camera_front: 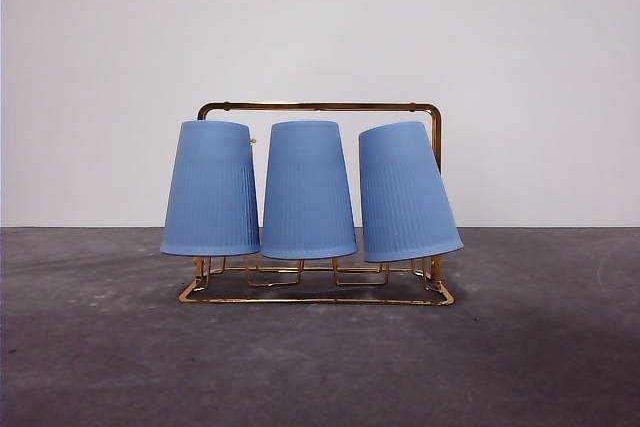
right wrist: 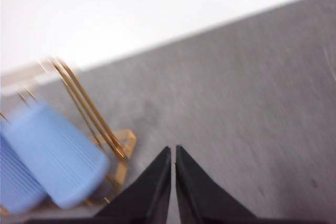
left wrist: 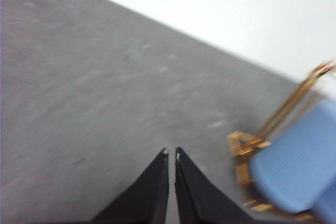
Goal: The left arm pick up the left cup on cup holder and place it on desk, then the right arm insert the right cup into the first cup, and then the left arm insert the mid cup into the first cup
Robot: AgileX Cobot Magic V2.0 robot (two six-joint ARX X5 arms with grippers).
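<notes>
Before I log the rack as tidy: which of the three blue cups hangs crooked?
The right cup on the cup holder: it leans, top toward the middle. The left cup and mid cup hang nearly straight.

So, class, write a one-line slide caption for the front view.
Three blue cups hang upside down on a gold cup holder standing on the grey desk, the rightmost tilted; no gripper in sight.

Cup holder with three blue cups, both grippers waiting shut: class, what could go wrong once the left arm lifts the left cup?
The left cup sits very close to the mid cup, so jaws may nudge it. The right cup already tilts and could slip off. The light wire cup holder might lift or shift along with the cup.
</notes>
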